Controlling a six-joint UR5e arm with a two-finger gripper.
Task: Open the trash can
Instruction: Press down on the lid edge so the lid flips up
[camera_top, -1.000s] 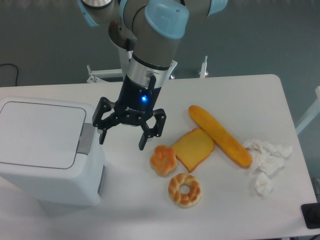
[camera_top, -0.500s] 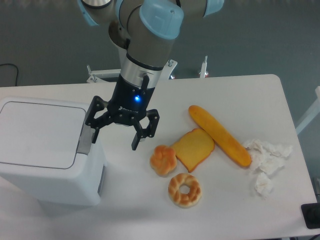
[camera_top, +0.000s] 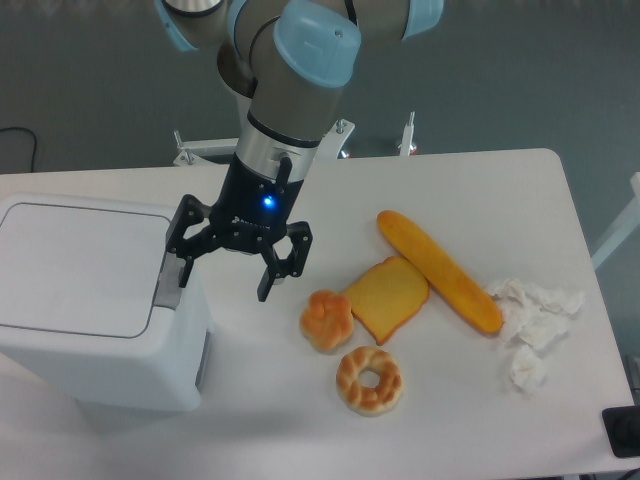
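gripper spread wide beside the closed trash can

at the left of the table (camera_top: 300, 420) stands the white trash can (camera_top: 85, 300), its flat lid shut and its grey push button (camera_top: 168, 283) on the right edge of the top. just right of it hangs the gripper (camera_top: 224, 276), jaws wide apart and holding nothing; its left-hand finger (camera_top: 184, 268) sits over the button, though whether it touches cannot be told, and the other finger hangs above bare tabletop. a blue light glows on the gripper body. further right lie a small round bun (camera_top: 326, 319), a ring-shaped bread (camera_top: 369, 380) just below it, a slice of toast (camera_top: 388, 297) and a long baguette (camera_top: 438, 270), the toast touching the baguette. near the right edge sits crumpled white paper (camera_top: 530, 320).
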